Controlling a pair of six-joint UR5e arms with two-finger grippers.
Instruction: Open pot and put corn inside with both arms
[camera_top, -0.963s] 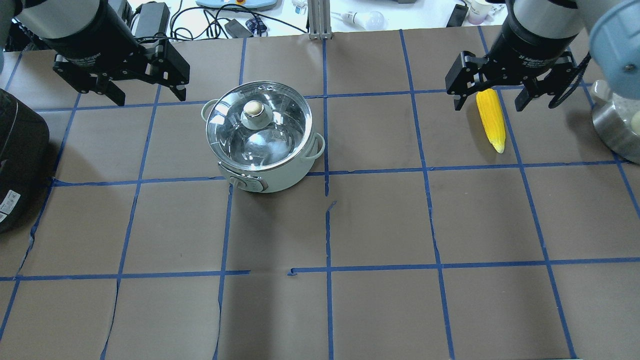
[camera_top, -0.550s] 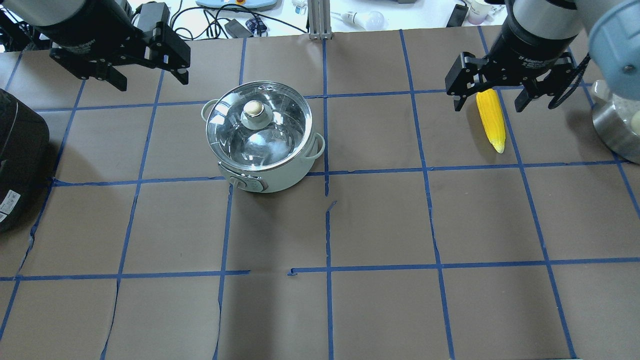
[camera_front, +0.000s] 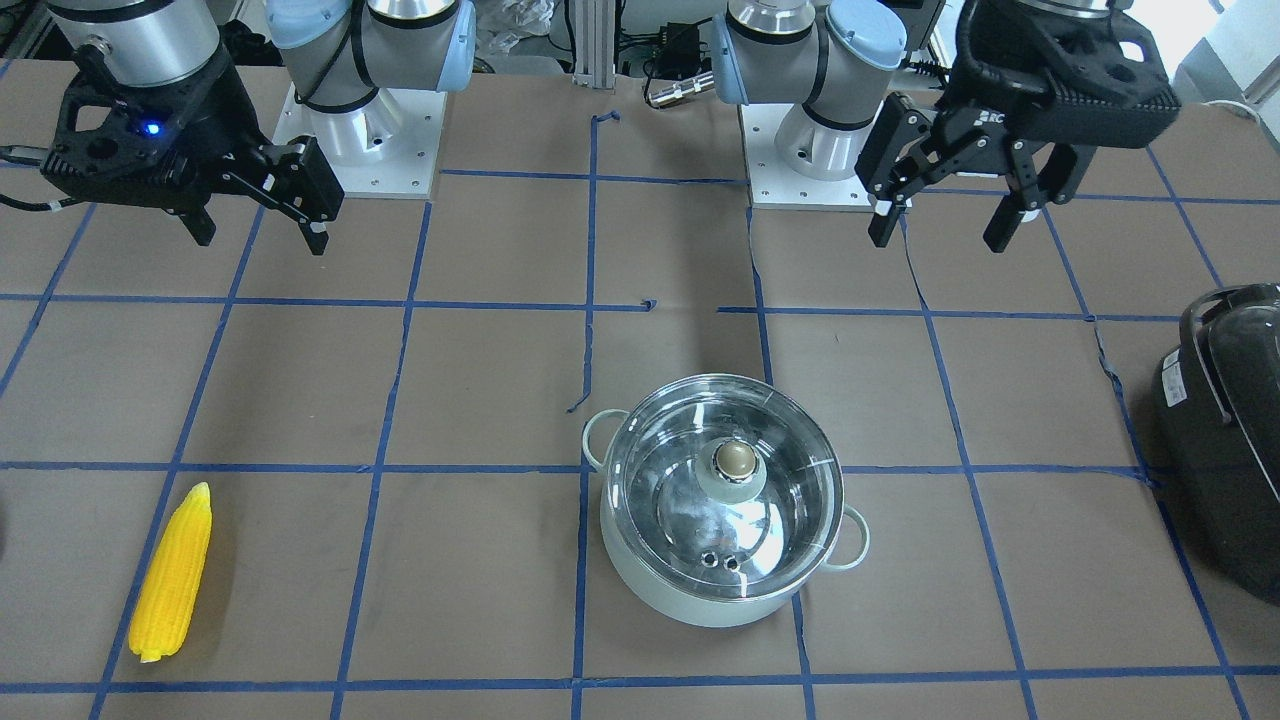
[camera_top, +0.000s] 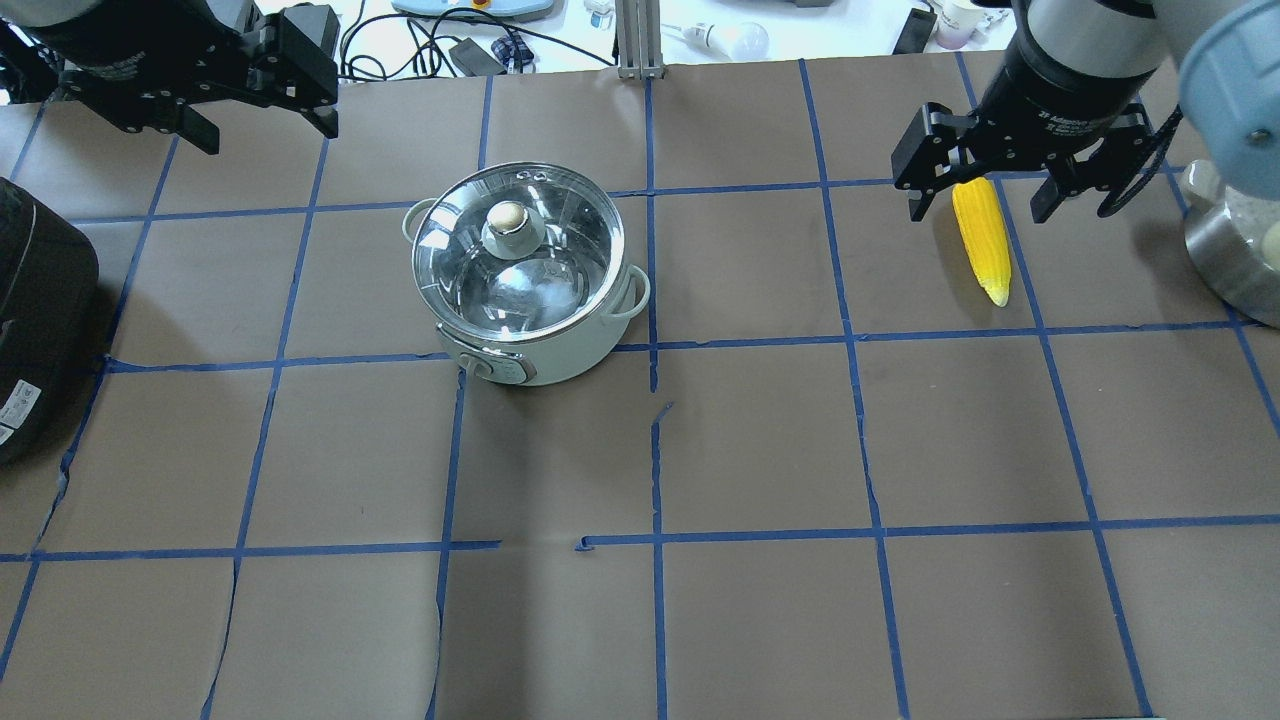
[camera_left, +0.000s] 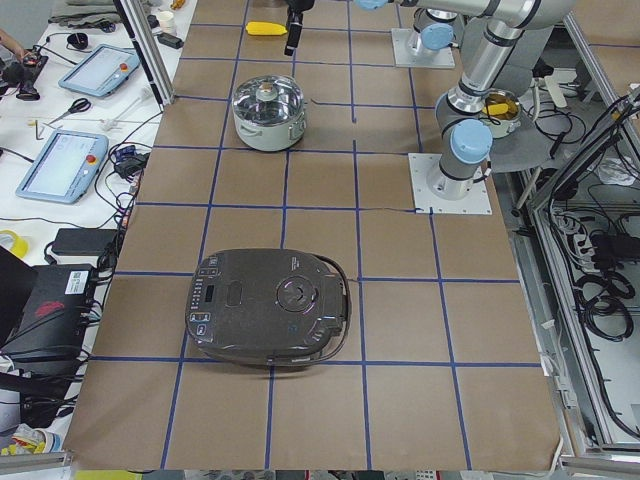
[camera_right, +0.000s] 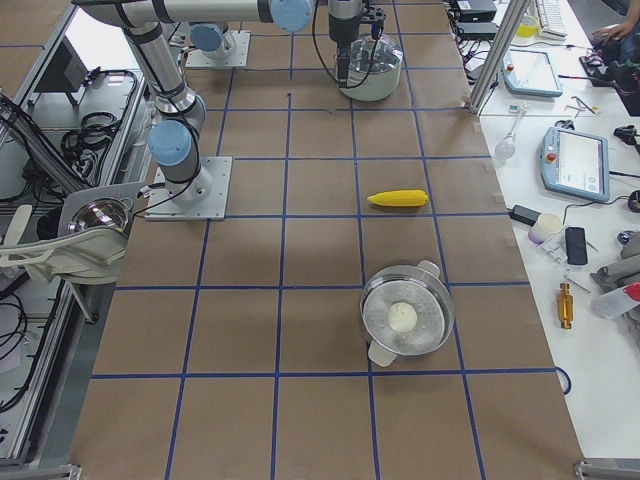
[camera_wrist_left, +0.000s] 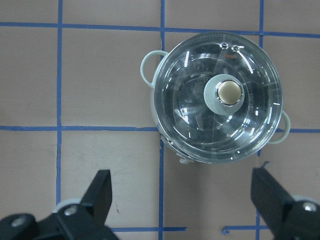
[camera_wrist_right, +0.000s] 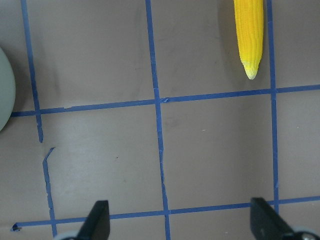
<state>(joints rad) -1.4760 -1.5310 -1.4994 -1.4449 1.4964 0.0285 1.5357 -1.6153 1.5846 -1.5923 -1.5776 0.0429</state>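
Observation:
The mint-green pot (camera_top: 520, 290) stands on the brown table with its glass lid (camera_top: 545, 250) on; its knob (camera_top: 507, 215) is free. It also shows in the front view (camera_front: 725, 500) and the left wrist view (camera_wrist_left: 217, 97). The yellow corn (camera_top: 982, 240) lies flat at the right, pointed end toward the robot; it also shows in the front view (camera_front: 172, 575) and the right wrist view (camera_wrist_right: 248, 35). My left gripper (camera_top: 265, 125) is open, high up and away from the pot. My right gripper (camera_top: 980, 213) is open and empty, high up near the corn.
A large black appliance (camera_top: 30, 320) sits at the table's left end. A steel bowl (camera_top: 1235, 250) stands at the right edge. Cables and small items lie beyond the table's far edge. Blue tape lines grid the table.
My left gripper has moved toward the top of the overhead view, away from the pot, still open. The right gripper, pot and corn have hardly moved.

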